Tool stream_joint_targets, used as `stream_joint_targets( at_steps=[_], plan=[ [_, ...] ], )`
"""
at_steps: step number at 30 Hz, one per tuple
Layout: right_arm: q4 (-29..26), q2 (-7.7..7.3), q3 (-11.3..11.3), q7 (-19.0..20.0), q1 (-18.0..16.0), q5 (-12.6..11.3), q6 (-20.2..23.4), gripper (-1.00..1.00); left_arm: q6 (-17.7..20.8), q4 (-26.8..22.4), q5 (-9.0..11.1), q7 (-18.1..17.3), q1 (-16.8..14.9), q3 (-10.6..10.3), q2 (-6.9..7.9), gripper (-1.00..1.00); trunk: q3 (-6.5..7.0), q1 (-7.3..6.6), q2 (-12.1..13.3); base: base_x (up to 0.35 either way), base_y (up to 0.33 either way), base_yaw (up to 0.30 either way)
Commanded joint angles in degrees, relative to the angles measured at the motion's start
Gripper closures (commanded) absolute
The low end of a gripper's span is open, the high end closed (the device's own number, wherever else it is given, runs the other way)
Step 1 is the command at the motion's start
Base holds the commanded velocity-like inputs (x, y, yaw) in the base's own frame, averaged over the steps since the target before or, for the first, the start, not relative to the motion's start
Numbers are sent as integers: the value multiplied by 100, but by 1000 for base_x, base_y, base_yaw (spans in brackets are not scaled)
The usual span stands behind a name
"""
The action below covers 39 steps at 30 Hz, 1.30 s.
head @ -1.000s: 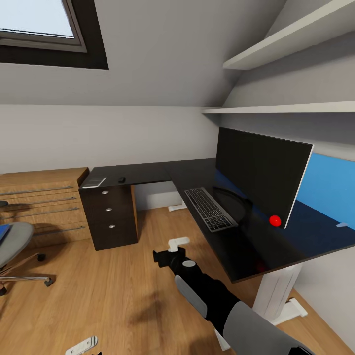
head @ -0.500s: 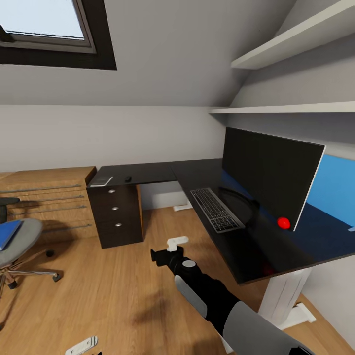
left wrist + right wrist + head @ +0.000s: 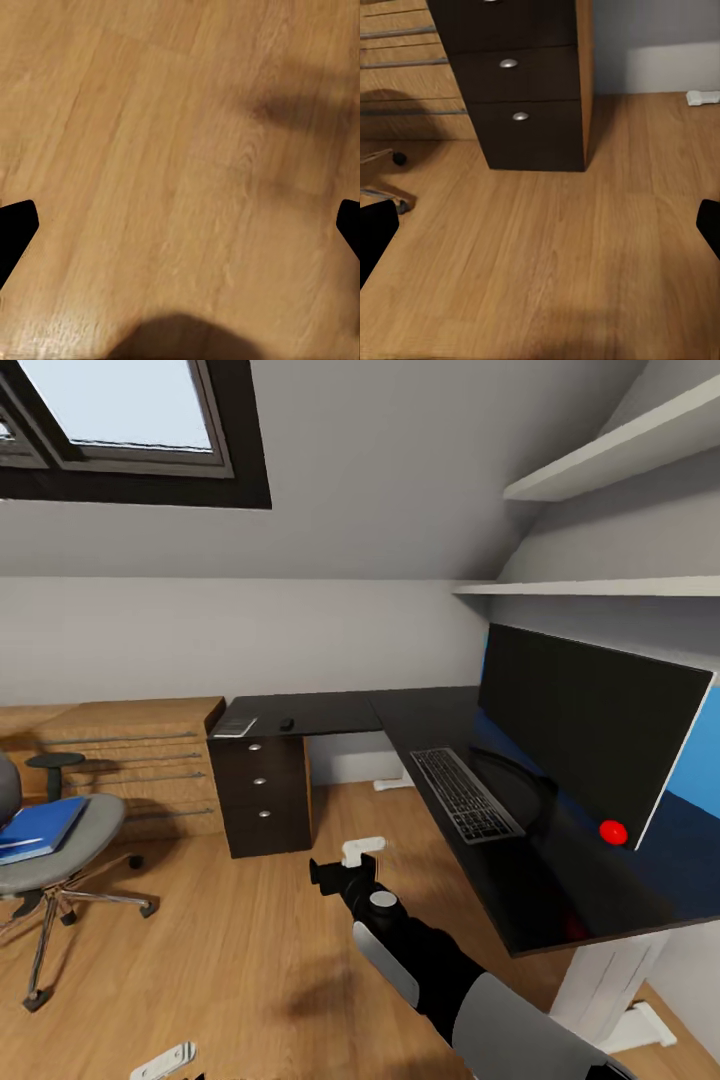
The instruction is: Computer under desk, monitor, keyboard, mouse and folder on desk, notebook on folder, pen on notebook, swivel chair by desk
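Right end effector [image 3: 343,867] apparently open and empty above wood floor [image 3: 230,950]; one monitor [image 3: 590,725], one keyboard [image 3: 466,794], one folder [image 3: 38,828].

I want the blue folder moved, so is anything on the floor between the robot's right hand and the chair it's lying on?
Nothing visible. Only bare wood floor lies between the right gripper and the swivel chair holding the folder.

No legible text, label, brand or number on anything here.
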Motion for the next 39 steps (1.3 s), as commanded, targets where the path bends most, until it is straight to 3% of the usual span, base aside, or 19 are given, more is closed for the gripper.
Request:
stream_joint_targets(
  at_steps=[1,6,10,15,22,29,39],
  plan=[
    [2,0,36,-47,-7,-27,16,-100,12,-13,54,52,2,-18,8,-100,13,-23,38,0,0,279],
    [145,0,104,-57,-7,-23,-158,-100,19,-7,70,56,2,1,26,-100,103,-132,239,0,0,279],
    [255,0,114,-69,-7,-24,-331,-100,38,5,76,46,2,324,38,-100,175,-220,399,0,0,279],
    [1061,0,118,-208,0,-18,-817,-100,11,715,34,11,2,520,9,-100,265,-330,600,0,0,270],
    [2101,0,144,-227,24,8,-1543,-100,-187,1260,14,-4,2,526,-6,-100,391,-484,881,0,0,80],
    [3170,0,127,-198,247,14,-2192,-100,-1052,1984,11,-28,2,367,-16,-100,516,-638,1161,0,0,8],
    [3729,0,112,-193,522,6,-2350,-100,-1496,2558,5,-95,2,171,-182,-100,696,-857,1563,0,0,1]
  ],
)
